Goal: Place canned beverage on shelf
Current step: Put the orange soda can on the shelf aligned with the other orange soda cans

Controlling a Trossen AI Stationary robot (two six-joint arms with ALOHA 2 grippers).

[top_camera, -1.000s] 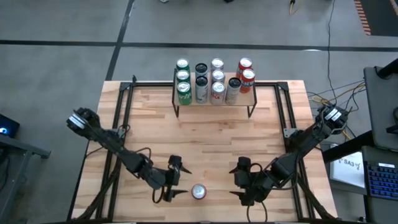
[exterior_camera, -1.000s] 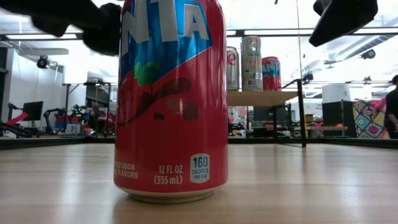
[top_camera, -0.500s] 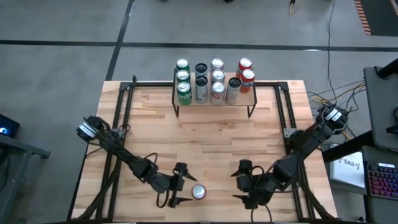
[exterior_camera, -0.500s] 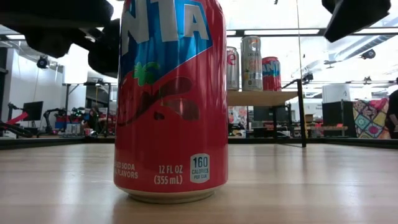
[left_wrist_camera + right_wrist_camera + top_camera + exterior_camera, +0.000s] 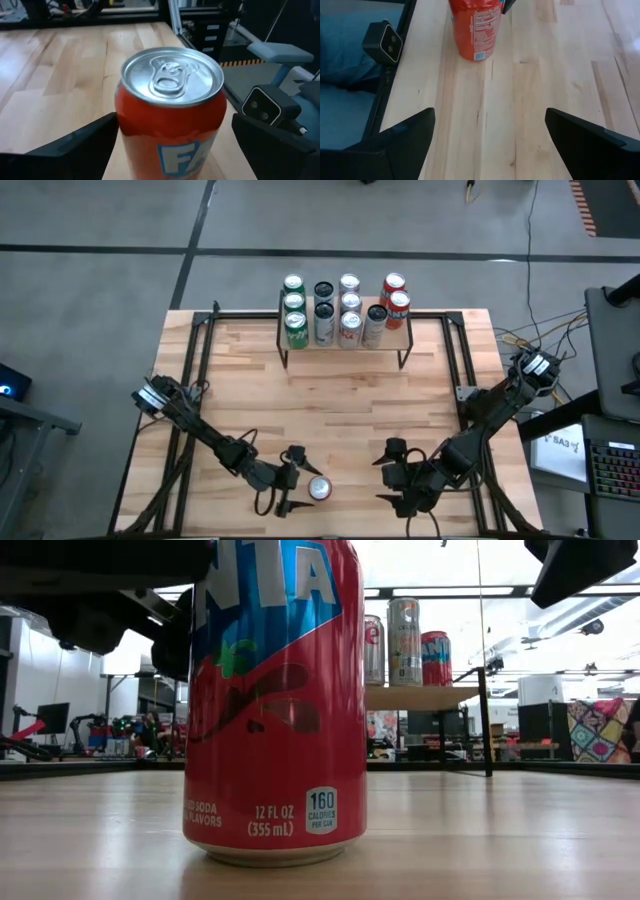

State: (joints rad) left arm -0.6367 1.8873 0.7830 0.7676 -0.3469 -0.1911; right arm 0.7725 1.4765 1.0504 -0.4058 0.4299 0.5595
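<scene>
A red soda can (image 5: 319,489) stands upright on its base on the tabletop near the front edge; it also fills the low view as the can (image 5: 275,700). My left gripper (image 5: 296,481) is open just left of it. In the left wrist view the can (image 5: 170,115) sits between the fingers of that gripper (image 5: 175,120), and I see no touch. My right gripper (image 5: 386,474) waits open to the can's right, facing the can (image 5: 475,30). The shelf (image 5: 400,335) stands at the table's far edge with several cans on its wood top.
Black frame rails (image 5: 195,380) run along the table's left and right sides. A small camera block (image 5: 382,41) sits at the front edge near the can. Bare wood (image 5: 340,410) lies between the can and the shelf.
My left gripper has sunk and moved toward the table's right edge, up to the can, so that its open fingers now stand on either side of it. The can has stayed where it was.
</scene>
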